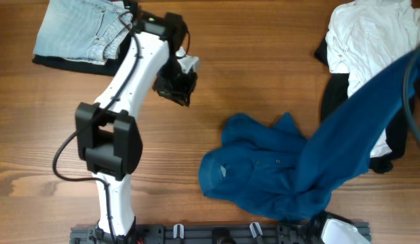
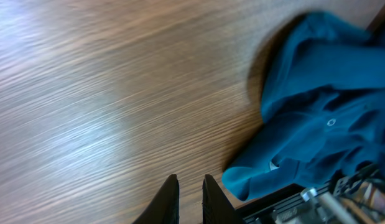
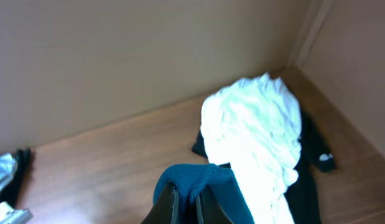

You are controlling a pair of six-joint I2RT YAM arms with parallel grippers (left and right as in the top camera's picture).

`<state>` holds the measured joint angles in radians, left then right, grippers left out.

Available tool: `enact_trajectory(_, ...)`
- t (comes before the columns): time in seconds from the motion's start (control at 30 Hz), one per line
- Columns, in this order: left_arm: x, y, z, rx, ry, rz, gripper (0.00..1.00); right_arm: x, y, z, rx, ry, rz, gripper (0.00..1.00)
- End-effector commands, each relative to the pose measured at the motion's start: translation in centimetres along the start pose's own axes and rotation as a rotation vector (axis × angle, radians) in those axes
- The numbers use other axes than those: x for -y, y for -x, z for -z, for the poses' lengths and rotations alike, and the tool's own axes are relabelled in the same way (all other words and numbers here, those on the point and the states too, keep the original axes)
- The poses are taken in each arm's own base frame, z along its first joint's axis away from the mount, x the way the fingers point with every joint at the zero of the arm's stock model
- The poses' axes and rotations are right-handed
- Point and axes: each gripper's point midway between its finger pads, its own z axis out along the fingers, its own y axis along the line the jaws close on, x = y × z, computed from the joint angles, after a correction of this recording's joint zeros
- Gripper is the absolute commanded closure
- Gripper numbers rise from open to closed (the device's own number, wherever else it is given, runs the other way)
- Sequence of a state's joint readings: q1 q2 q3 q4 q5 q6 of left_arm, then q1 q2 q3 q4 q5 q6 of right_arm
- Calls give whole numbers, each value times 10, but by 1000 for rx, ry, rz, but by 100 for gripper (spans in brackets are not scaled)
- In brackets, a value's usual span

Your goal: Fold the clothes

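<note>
On the wood-grain table (image 1: pixel 264 74), backed by a plain beige wall (image 3: pixel 117 56), your blue shirt (image 1: pixel 264 169) lies crumpled near centre. The right gripper (image 3: pixel 186 202) clamps a raised fold of it. The left arm (image 1: pixel 128 74) reaches toward the far side, its left gripper (image 2: pixel 190 194) seemingly closed and empty.

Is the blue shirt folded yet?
Not folded: the blue shirt lies rumpled in a heap, one end held up by the right gripper.
</note>
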<state>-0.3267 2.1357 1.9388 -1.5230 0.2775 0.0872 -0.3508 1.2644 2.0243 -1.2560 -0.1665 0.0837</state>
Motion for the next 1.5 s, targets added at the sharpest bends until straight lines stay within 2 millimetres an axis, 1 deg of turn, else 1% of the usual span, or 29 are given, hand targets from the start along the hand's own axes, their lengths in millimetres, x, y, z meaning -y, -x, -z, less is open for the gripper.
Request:
enact_trajectory(0.0, 16, -2, -7, -22, -17, -98, 86, 1, -18, -60, -149, 54, 2, 96)
enact_trajectory(0.1, 21, -4, -8, -31, -16, -111, 84, 9, -35, -115, -264, 66, -18, 96)
enact_trajectory(0.17, 38, -6, -10, -34, -75, -180, 81, 10, -42, -141, -308, 87, -27, 96)
enact_trajectory(0.2, 48, -5, -13, -30, -98, -203, 76, 10, -45, -147, -318, 93, -31, 96)
enact_trajectory(0.27, 68, -1, -23, -13, -131, -249, 57, 12, -46, -159, -327, 96, -34, 96)
enact_trajectory(0.3, 79, 1, -29, -1, -147, -267, 46, 12, -45, -160, -322, 96, -32, 96)
enact_trajectory(0.37, 101, 3, -44, 14, -159, -305, 30, 12, -42, -161, -310, 96, -29, 96)
enact_trajectory(0.43, 124, 0, -67, 20, -106, -397, 20, 12, -42, -161, -307, 97, -29, 96)
enact_trajectory(0.53, 126, 2, -88, 44, 52, -407, 17, 12, -42, -161, -306, 98, -22, 96)
enact_trajectory(0.6, 131, 4, -98, 66, 105, -446, 17, 12, -42, -161, -307, 98, -21, 96)
enact_trajectory(0.63, 130, 7, -102, 84, 136, -440, 17, 12, -42, -161, -307, 98, -21, 96)
enact_trajectory(0.7, 122, 16, -107, 128, 209, -421, 18, 12, -42, -161, -307, 99, -17, 96)
enact_trajectory(0.87, 105, 31, -118, 199, 298, -396, 17, 12, -42, -161, -307, 99, -14, 96)
enact_trajectory(0.93, 107, 35, -122, 219, 287, -402, 17, 12, -42, -161, -307, 99, -14, 96)
enact_trajectory(0.97, 110, 35, -123, 222, 277, -406, 18, 12, -42, -161, -307, 99, -15, 96)
enact_trajectory(1.0, 114, 34, -126, 217, 258, -412, 23, 12, -42, -161, -307, 99, -15, 96)
enact_trajectory(1.03, 119, 32, -128, 209, 235, -418, 35, 12, -42, -161, -307, 99, -15, 96)
enact_trajectory(1.1, 124, 27, -132, 195, 214, -427, 61, 12, -42, -161, -308, 99, -15, 96)
enact_trajectory(1.17, 125, 26, -133, 192, 214, -429, 81, 12, -42, -161, -309, 99, -15, 96)
enact_trajectory(1.2, 125, 26, -133, 190, 215, -429, 93, 12, -42, -161, -309, 99, -15, 96)
enact_trajectory(1.23, 123, 25, -133, 186, 217, -426, 96, 12, -43, -161, -310, 99, -15, 96)
enact_trajectory(1.3, 111, 27, -129, 183, 241, -389, 96, 12, -43, -161, -310, 99, -15, 96)
enact_trajectory(1.37, 75, 36, -118, 196, 321, -276, 96, 12, -43, -161, -310, 99, -15, 96)
enact_trajectory(1.47, 15, 44, -98, 188, 354, -123, 96, 12, -43, -161, -311, 99, -16, 96)
